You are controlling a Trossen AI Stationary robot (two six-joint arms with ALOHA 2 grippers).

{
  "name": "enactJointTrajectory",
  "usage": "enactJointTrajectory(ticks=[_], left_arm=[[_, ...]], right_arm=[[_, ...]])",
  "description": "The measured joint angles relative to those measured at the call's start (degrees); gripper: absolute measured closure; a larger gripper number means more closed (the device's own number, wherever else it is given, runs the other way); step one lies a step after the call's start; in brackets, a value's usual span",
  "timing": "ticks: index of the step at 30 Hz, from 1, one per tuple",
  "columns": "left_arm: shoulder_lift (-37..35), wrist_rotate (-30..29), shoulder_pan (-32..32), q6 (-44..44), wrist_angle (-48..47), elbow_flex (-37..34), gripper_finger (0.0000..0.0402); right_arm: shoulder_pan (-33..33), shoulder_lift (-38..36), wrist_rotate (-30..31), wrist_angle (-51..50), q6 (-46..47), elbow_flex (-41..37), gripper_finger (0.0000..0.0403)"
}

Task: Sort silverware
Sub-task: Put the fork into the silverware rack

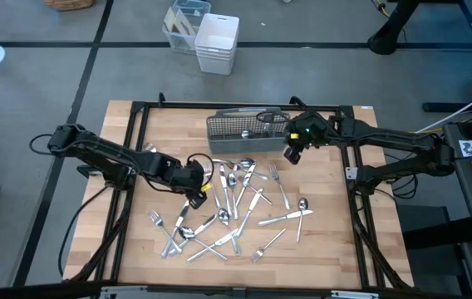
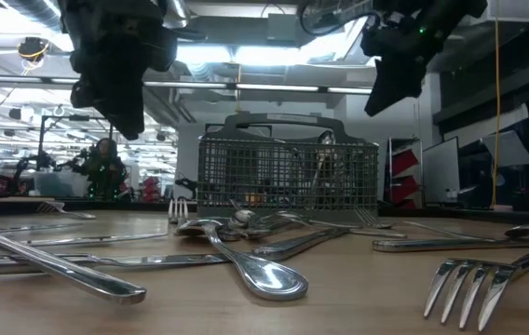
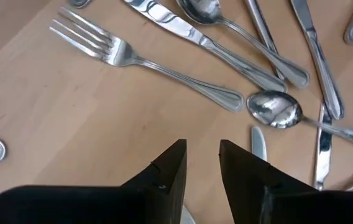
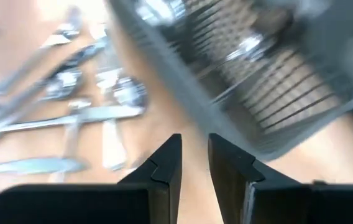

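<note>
Several forks, spoons and knives of the silverware [image 1: 236, 208] lie scattered flat on the wooden table [image 1: 327, 249], in front of the grey mesh caddy [image 1: 248, 131]. My left gripper [image 1: 194, 198] hangs over the left side of the pile, pointing steeply down; in its wrist view its fingers [image 3: 201, 146] stand apart with nothing between them, above bare wood near a fork [image 3: 120, 53] and a spoon [image 3: 276, 109]. My right gripper [image 1: 294, 151] hovers by the caddy's right end [image 4: 276, 74], raised, its fingers [image 4: 194, 140] apart and empty.
The caddy [image 2: 288, 172] stands upright near the table's far edge, with a few pieces in it [image 1: 269, 116]. White and clear bins [image 1: 217, 41] sit on the floor beyond the table. A black frame [image 1: 136, 124] borders the table. Bare wood lies at the near right [image 1: 336, 241].
</note>
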Motion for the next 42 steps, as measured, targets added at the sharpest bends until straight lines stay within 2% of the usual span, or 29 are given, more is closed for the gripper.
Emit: enactJointTrajectory(ticks=[4,6,12,17,22,28,33,37,42], left_arm=[[0.02,-0.71,-0.72,4.63,-0.10,-0.02,0.0315],[0.02,-1.34,-0.92,5.97,-0.37,-0.02,0.0319],[-0.11,-1.66,-0.92,4.40,-4.87,-1.52,0.0335],[-0.37,-1.53,-0.92,1.39,-2.01,-7.49,0.0350],[-0.65,-1.53,-0.88,1.55,4.83,-13.56,0.0366],[-0.66,-1.52,-0.88,5.43,16.28,-20.16,0.0383],[-2.17,-2.08,-0.70,8.32,25.29,-24.99,0.0398],[-4.96,-4.51,-0.73,8.39,28.59,-27.81,0.0400],[-10.49,-7.59,-0.83,8.40,31.41,-30.97,0.0401]], right_arm=[[0.00,0.03,-9.80,-2.53,4.45,0.12,0.0320],[0.75,0.12,-12.04,-4.38,6.67,0.12,0.0320],[6.93,0.13,-5.58,-11.31,15.67,0.10,0.0320],[13.76,0.15,1.92,-11.15,23.54,-0.41,0.0320],[19.43,1.06,7.73,-8.37,30.59,-4.16,0.0320],[23.81,5.13,9.34,0.51,37.11,-11.15,0.0320],[25.79,9.50,10.13,8.90,37.60,-13.53,0.0320],[26.77,13.54,12.42,11.19,37.63,-13.52,0.0320],[27.04,18.71,12.44,13.10,37.61,-13.52,0.0320]])
